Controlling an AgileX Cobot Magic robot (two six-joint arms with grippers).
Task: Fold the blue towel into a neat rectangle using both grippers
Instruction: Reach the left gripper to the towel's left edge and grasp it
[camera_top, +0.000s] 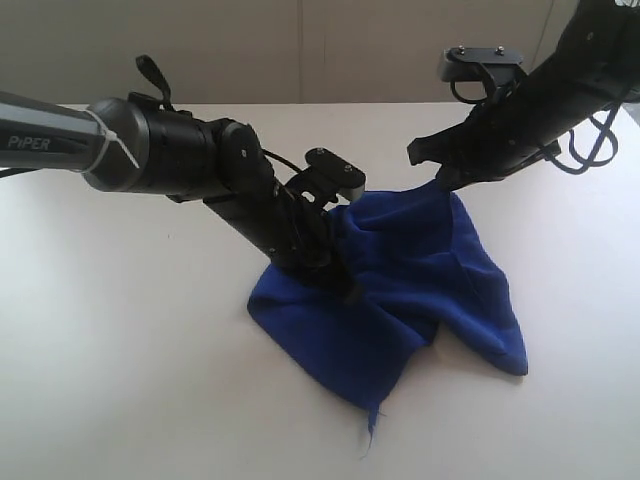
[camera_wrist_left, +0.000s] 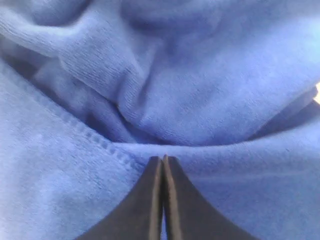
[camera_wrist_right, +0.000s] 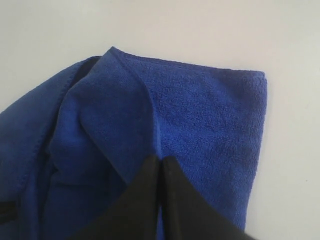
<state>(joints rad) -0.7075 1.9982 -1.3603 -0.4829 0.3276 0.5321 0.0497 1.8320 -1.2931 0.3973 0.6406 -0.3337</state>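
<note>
The blue towel (camera_top: 420, 270) lies crumpled on the white table, its far edge lifted towards the right arm. My left gripper (camera_top: 345, 285) is pushed down into the towel's left folds. In the left wrist view its jaws (camera_wrist_left: 163, 159) stand pressed together on a fold of towel (camera_wrist_left: 200, 90) beside a stitched hem. My right gripper (camera_top: 440, 180) pinches the raised far corner. In the right wrist view its jaws (camera_wrist_right: 160, 160) are shut with the cloth (camera_wrist_right: 200, 115) draping away below them. A loose thread (camera_top: 370, 425) trails from the near corner.
The white table (camera_top: 120, 330) runs wide around the towel on every side. A pale wall stands behind its far edge. The left arm's thick grey link (camera_top: 60, 140) reaches in from the left, and the right arm's cables (camera_top: 590, 140) hang at the upper right.
</note>
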